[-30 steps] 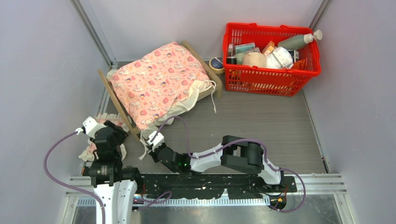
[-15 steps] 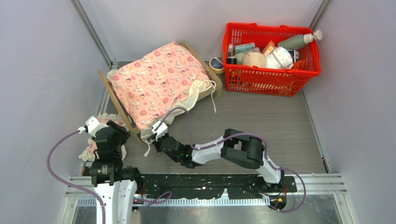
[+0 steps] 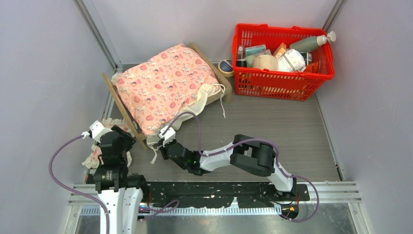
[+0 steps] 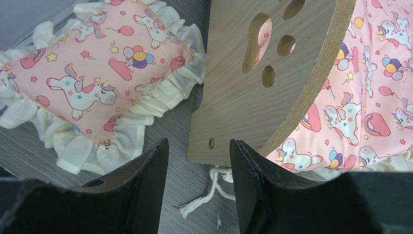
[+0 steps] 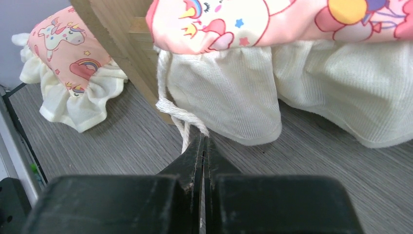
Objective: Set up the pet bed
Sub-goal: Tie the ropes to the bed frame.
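Grey counter (image 3: 272, 126), top view: pet bed (image 3: 120, 100) stands back left, blanket (image 3: 165, 83) spread over it.

Left wrist view: left tool (image 4: 197, 185) has its jaws apart and empty, straddling the lower corner of the headboard (image 4: 243, 97). Pillow (image 4: 97, 83) lies beside on the counter.

Right wrist view: right tool (image 5: 204, 146) is pinched together, apparently on the white cord (image 5: 178, 112).

Risk: a tug on that cord drags the blanket askew or skids the light frame.

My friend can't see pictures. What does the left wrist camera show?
An arched plywood headboard with paw-print holes stands just beyond the open black left claw. A small pink unicorn pillow with a cream frill lies beside it on the grey floor; a pink unicorn blanket drapes behind the headboard.
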Robot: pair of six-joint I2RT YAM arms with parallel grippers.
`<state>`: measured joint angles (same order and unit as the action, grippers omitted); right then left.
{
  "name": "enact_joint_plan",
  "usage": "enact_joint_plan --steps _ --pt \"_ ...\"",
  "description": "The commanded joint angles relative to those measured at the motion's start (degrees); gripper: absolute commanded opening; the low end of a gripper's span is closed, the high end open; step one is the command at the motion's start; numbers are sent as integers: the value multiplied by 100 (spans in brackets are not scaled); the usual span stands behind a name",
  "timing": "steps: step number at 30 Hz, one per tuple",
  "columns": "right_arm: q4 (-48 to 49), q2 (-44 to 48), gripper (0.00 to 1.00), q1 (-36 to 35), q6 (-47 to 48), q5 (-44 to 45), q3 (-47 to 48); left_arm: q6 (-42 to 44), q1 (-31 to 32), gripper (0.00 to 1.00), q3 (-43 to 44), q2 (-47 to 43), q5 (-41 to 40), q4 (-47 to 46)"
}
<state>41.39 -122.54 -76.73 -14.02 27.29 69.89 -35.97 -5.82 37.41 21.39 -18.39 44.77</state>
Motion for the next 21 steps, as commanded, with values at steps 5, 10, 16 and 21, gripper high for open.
enact_joint_plan --steps 5,10,16,21 --pt "-396 -5 5 -59 -662 623 264 -71 -50 53 224 -15 -147 -4" --pt "-373 -72 5 -77 -658 468 361 -151 -50 53 219 -3 -117 -2" --pt "-172 -415 5 -75 -372 -407 745 -159 -50 52 215 -9 -117 0" --pt "-92 -448 5 -27 -223 -565 847 -204 -50 52 124 -77 -123 5"
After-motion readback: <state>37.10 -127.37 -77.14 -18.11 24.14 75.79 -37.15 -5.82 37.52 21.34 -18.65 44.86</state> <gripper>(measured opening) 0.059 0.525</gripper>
